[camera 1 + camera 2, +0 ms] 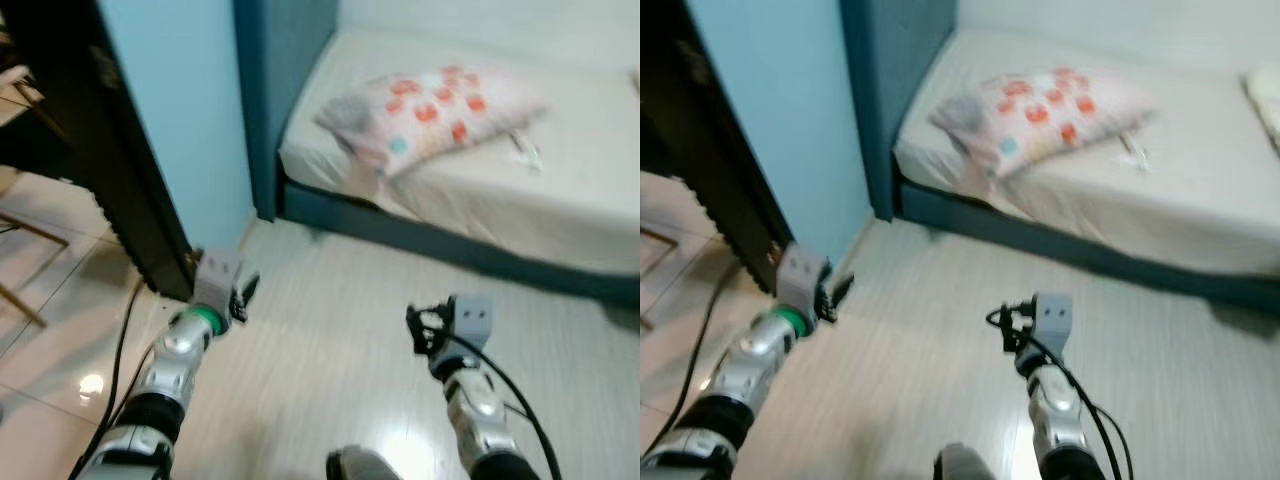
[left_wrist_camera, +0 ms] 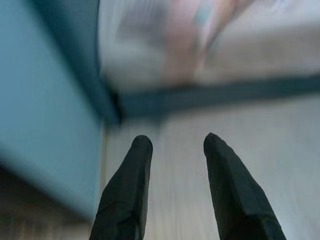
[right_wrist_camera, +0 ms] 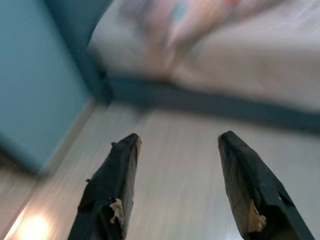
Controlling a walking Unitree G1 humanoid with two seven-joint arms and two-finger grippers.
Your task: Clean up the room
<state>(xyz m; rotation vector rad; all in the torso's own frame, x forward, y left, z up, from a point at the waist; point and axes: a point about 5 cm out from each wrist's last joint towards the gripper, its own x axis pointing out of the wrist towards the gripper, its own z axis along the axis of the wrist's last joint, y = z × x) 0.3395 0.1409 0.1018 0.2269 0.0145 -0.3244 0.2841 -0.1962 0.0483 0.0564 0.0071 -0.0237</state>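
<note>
The head views, slightly blurred, look down over a pale wood-grain floor (image 1: 330, 330) toward a low bed (image 1: 560, 190) with a cream sheet and a dark teal base, set against a light blue wall (image 1: 175, 110) and a teal panel at the bed's head end. A pillow (image 1: 430, 110) printed with red, orange and teal spots lies on the bed near that end, one corner hanging over the mattress edge; just beside it, further along the sheet, lies a small pale item (image 1: 525, 150) too blurred to identify. No brand, label or writing can be read on anything. The left gripper (image 2: 172, 150) hovers above the floor near the foot of the blue wall, beside a dark door frame (image 1: 110, 170), its jaws parted with bare floor between them and nothing held. The right gripper (image 3: 177, 145) is held out over the open floor, well apart from the bed, its jaws spread wider and also empty; worn pale patches show on its finger pads. A black cable (image 1: 120, 350) trails along the left arm, and glossy beige tiles (image 1: 50, 330) with a light reflection lie beyond the doorway on the robot's left
</note>
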